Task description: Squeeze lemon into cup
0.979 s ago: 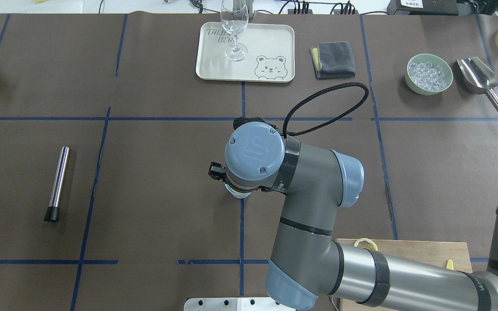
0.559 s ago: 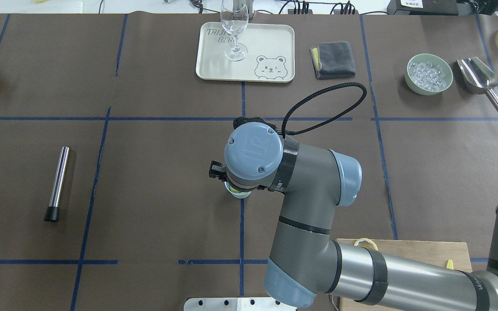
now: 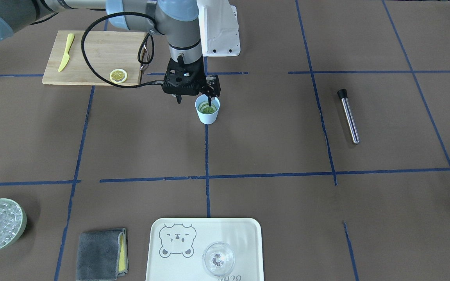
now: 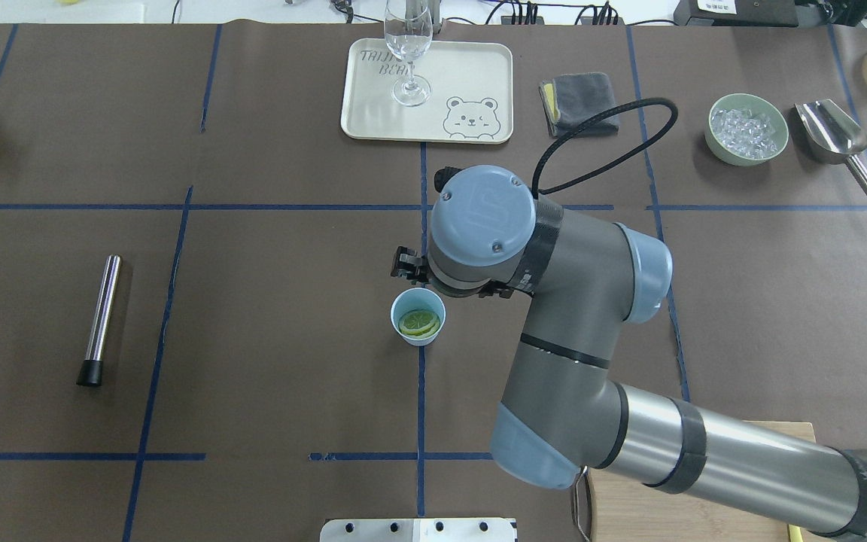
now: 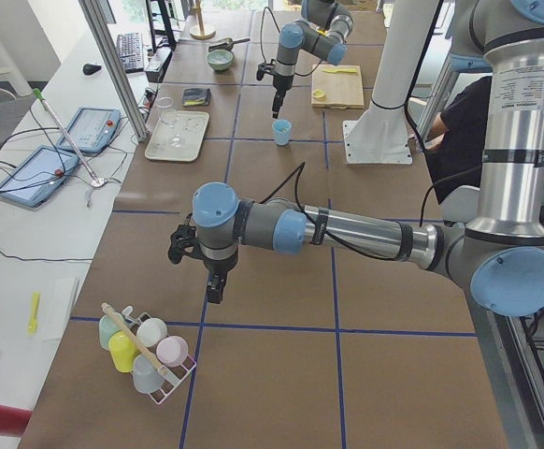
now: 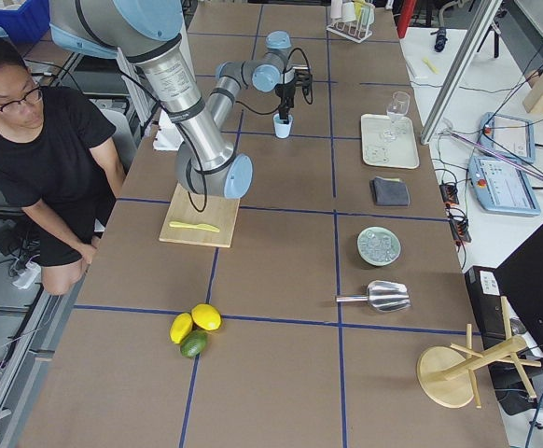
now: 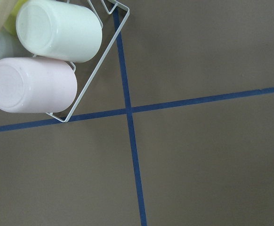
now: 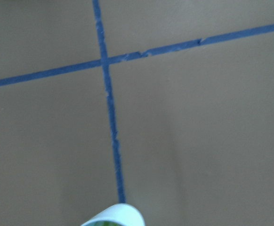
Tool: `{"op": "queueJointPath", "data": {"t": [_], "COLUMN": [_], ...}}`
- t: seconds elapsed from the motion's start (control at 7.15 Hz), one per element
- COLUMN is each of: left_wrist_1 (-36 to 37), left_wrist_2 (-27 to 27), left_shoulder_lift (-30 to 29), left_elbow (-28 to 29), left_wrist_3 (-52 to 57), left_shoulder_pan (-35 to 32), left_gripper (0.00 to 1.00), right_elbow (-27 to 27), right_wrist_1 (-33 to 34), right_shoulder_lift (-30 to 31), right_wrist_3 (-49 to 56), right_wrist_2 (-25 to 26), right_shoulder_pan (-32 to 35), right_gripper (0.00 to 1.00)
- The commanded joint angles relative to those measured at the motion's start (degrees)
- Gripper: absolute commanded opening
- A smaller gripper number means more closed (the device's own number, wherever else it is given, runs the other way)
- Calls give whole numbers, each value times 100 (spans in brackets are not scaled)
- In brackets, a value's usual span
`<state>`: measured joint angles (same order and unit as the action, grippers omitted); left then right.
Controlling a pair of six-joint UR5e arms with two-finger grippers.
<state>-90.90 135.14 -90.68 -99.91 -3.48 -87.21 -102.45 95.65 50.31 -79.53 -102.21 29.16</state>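
Observation:
The light-blue cup point(image 4: 406, 332) stands upright at the table's middle on a blue tape line; it also shows in the front view point(image 3: 207, 116). Lemon slices point(image 4: 418, 324) lie inside it, cut faces up. Another lemon slice point(image 3: 118, 75) lies on the wooden cutting board point(image 3: 92, 43). My right gripper point(image 3: 193, 100) hangs open and empty just above the cup, one fingertip point(image 3: 209, 102) over its mouth. The cup's rim point(image 8: 113, 216) shows at the bottom of the right wrist view. My left gripper point(image 5: 214, 285) shows only in the exterior left view, above bare table; I cannot tell whether it is open or shut.
A yellow knife point(image 3: 65, 57) lies on the board. At the far side are a tray point(image 4: 471, 75) with a clear glass point(image 4: 409, 45), a grey cloth point(image 4: 580, 102), a green bowl of ice point(image 4: 746, 128) and a scoop point(image 4: 832, 132). A metal rod point(image 4: 100, 320) lies left. A cup rack point(image 5: 146, 351) stands near my left arm.
My right arm has moved only a little, toward the far right. The cup with lemon slices, covered by the wrist before, now shows in full.

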Motion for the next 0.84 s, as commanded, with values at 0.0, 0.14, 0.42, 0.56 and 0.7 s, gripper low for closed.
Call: {"op": "queueJointPath", "data": {"t": [0.0,0.14,0.42,0.56,0.7], "left_wrist_1": [403,1129,2134,2425,2794], "left_wrist_2": [-14,-31,-40,-32,-23], "left_shoulder_lift": [-11,-20,-46,-238,-622], "left_elbow": [-630,-1183,-1871,-1926,-1883], "left_wrist_3": [-388,-407,-425,-747,-1290], "left_shoulder_pan": [291,440,730,1080,1640], "left_gripper": [100,100,100,100,100], "right_elbow": [-564,-566,-583,-618,-618], "right_wrist_1": [7,-2,-63,-72,-64], "right_shoulder_lift": [968,1224,1759,2050,2253], "right_wrist_3": [1694,2304,3351,4087,4677], "right_wrist_2": [-640,-834,-1360,-1738,-2133], "right_shoulder_pan": [1069,1414,2204,2748,3214], "right_gripper": [100,100,100,100,100]}}
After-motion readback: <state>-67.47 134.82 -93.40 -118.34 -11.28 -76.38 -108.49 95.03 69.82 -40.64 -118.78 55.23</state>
